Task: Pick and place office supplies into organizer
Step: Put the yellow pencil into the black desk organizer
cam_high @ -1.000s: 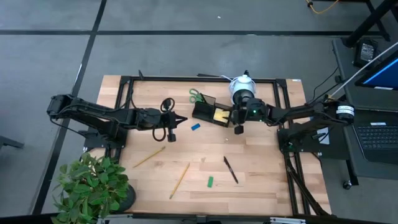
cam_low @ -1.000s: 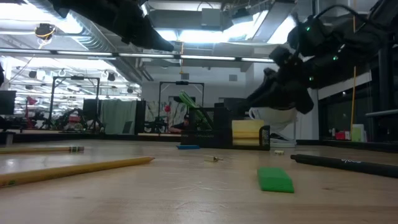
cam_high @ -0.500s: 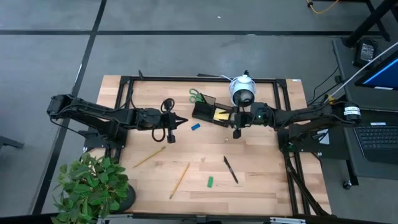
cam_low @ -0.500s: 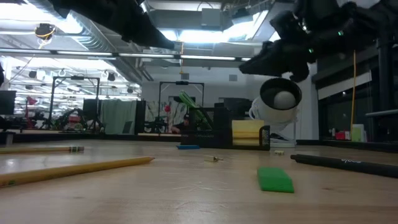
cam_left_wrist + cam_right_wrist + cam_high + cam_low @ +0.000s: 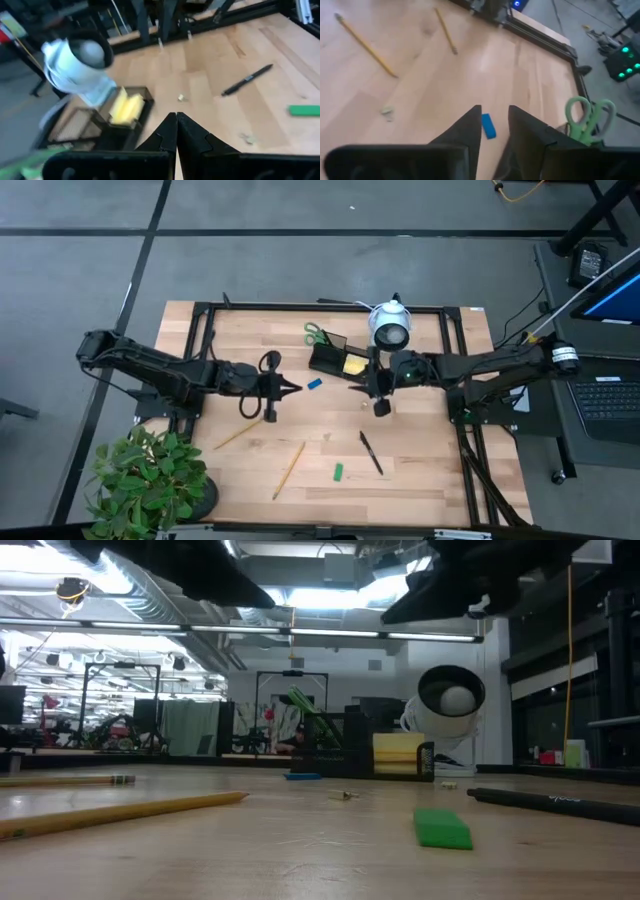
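The black organizer (image 5: 328, 359) stands toward the table's far edge, the yellow sticky-note pad (image 5: 355, 364) in its lower compartment and the green-handled scissors (image 5: 317, 333) sticking up from its back section (image 5: 312, 718). On the table lie a blue piece (image 5: 315, 383), a green piece (image 5: 338, 472), one black pen (image 5: 371, 452) and two pencils (image 5: 240, 432) (image 5: 289, 469). My left gripper (image 5: 294, 388) hovers shut, left of the blue piece. My right gripper (image 5: 353, 388) hovers open just near of the organizer, pointing left at the blue piece (image 5: 488, 125).
A white round lens-faced device (image 5: 390, 327) stands right of the organizer at the far edge. A potted plant (image 5: 150, 480) fills the near-left corner. A black frame (image 5: 300, 306) borders the table. The green piece lies between the pencils and the pen.
My right gripper has risen from beside the sticky-note pad, drawn back toward the near edge and turned its fingers toward the table's left. My left gripper has shifted a little toward the near edge. The supplies have stayed put.
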Controlling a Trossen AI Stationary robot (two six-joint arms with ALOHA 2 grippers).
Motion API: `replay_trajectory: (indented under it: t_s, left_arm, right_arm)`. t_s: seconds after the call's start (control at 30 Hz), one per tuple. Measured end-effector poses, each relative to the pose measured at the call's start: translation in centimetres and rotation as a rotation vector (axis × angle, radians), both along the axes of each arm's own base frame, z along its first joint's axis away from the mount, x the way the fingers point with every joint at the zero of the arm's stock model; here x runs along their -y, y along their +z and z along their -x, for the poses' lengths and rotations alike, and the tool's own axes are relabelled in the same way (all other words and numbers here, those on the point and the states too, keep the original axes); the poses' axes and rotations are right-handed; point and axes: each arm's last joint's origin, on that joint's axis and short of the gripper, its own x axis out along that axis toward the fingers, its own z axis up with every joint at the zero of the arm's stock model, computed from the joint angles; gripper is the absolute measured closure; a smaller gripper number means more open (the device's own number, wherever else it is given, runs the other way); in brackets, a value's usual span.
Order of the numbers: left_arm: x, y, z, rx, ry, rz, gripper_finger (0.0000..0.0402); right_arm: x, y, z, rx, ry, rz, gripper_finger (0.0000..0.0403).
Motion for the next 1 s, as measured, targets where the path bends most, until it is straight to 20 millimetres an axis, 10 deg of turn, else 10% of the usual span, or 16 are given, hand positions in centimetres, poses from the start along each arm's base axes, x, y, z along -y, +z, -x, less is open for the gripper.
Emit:
replay_trajectory:
  t_s: [0.3, 1.0]
  left_arm:
    - [1.6, -0.7, 0.9, -0.129, 0.129, 0.181, 0.0400]
    - [7.2, -1.3, 1.1, -0.829, 0.558, 0.580, 0.0400]
  right_arm:
    - [-1.2, 0.1, 0.1, -0.042, 0.030, -0.025, 0.0395]
    - [-1.4, -0.3, 0.1, -0.043, -0.025, -0.165, 0.0394]
